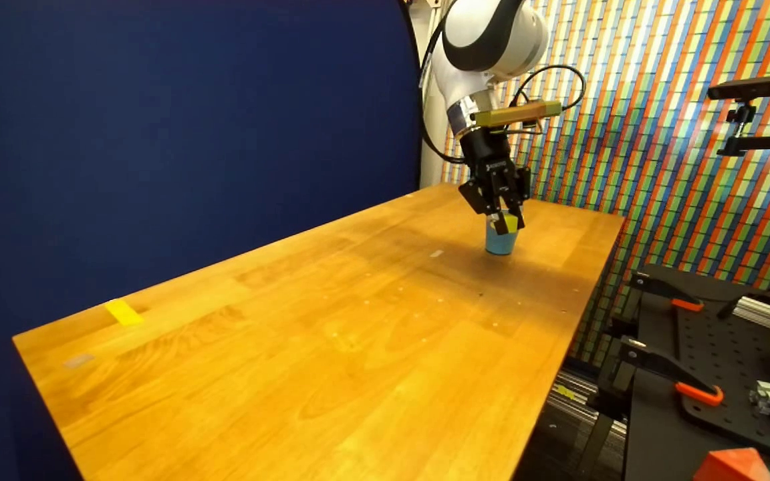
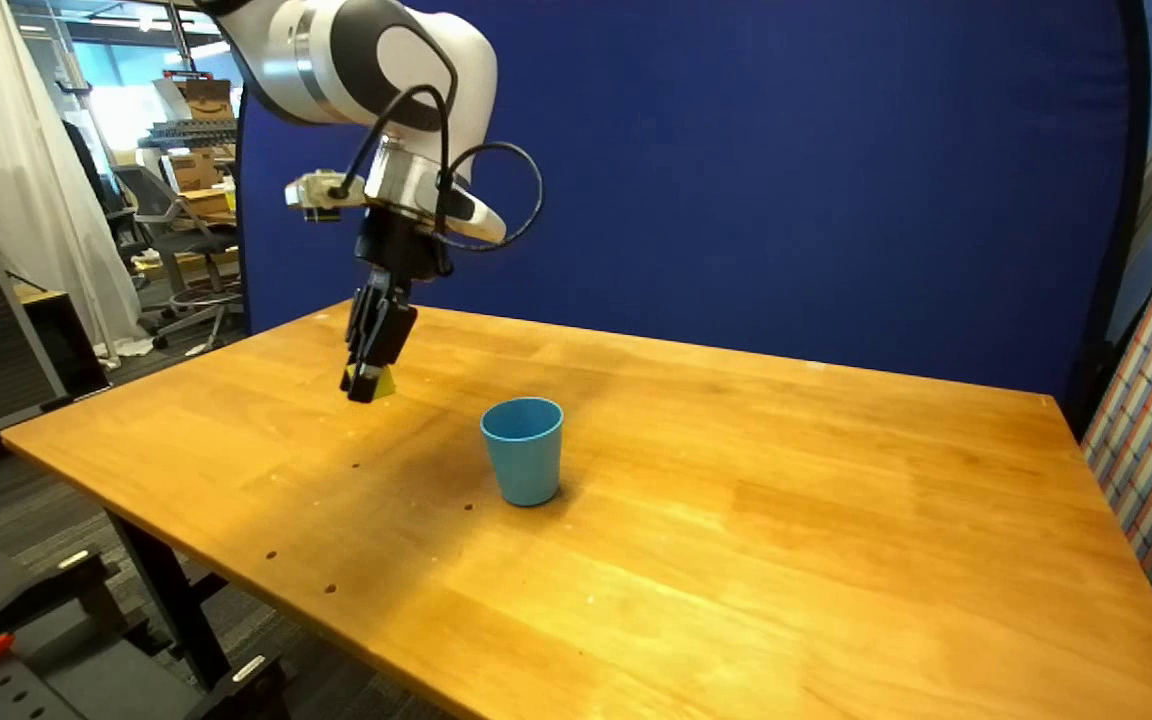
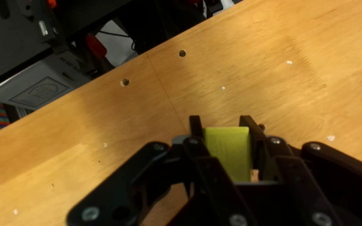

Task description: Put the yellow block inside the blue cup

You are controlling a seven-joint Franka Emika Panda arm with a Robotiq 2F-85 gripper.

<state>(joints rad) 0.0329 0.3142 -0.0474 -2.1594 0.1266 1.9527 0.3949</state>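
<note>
The yellow block [image 3: 226,150] is between the two black fingers [image 3: 196,130] of the gripper [image 3: 222,136]. In the wrist view it is below the middle of the frame and a bit to the right. One finger is against its left side and the other is against its right side. The gripper is squeezed in only as far as the block lets it, and it has hold of the block. In that view the finger ends reach a little past the block's top edge.

In both exterior views the block is a small bit of yellow at the bottom of the gripper, partly hidden by the fingers. It is up in the air over the wooden table [image 2: 836,520].

The blue cup [image 2: 524,465] stands upright on the table. In an exterior view it is near the middle of the frame, lower than the block and to its right, with space between them. In an exterior view the cup [image 1: 500,246] is right of the middle, behind the block and fingers, which cover part of it.

The robot arm [image 2: 411,68] comes down from the top of the frame.
</note>
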